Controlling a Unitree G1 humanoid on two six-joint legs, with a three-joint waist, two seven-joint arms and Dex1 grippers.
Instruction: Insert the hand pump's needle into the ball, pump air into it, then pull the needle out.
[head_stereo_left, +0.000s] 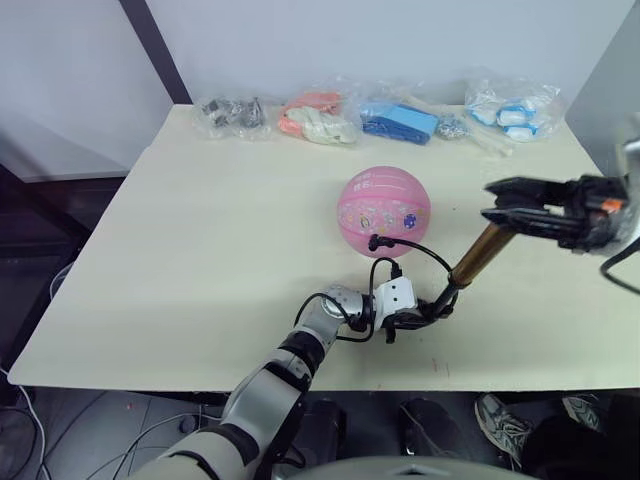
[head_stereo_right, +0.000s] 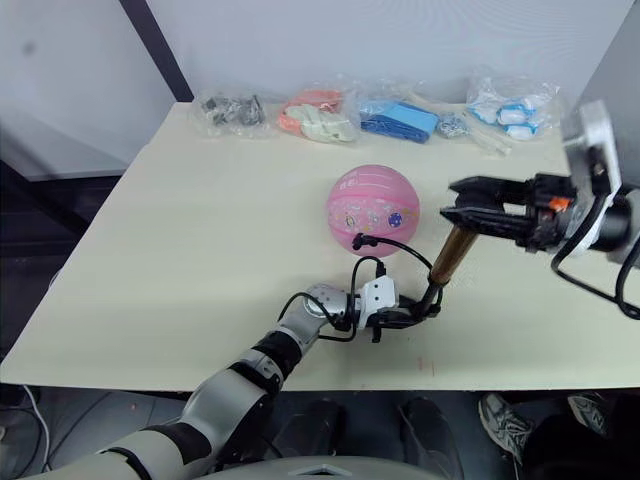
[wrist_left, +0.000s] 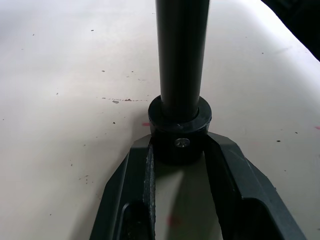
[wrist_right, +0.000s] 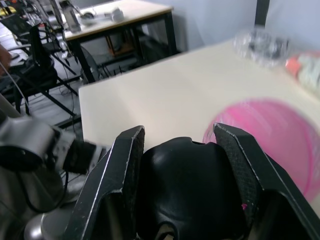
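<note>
Pink ball (head_stereo_left: 384, 211) sits centre frame on table (head_stereo_left: 180, 260). Hand pump (head_stereo_left: 478, 256) leans lower right of it; left gripper (head_stereo_left: 432, 309) clenched on pump base, right gripper (head_stereo_left: 500, 214) clamped on T-handle. Hose (head_stereo_left: 412, 247) loops to ball.

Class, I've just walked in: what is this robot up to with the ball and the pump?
It is set to pump. The left gripper clamps the hand pump at its base on the table; the right gripper grips the T-handle on top. The thin black hose loops over to the pink ball, which looks round.
</note>
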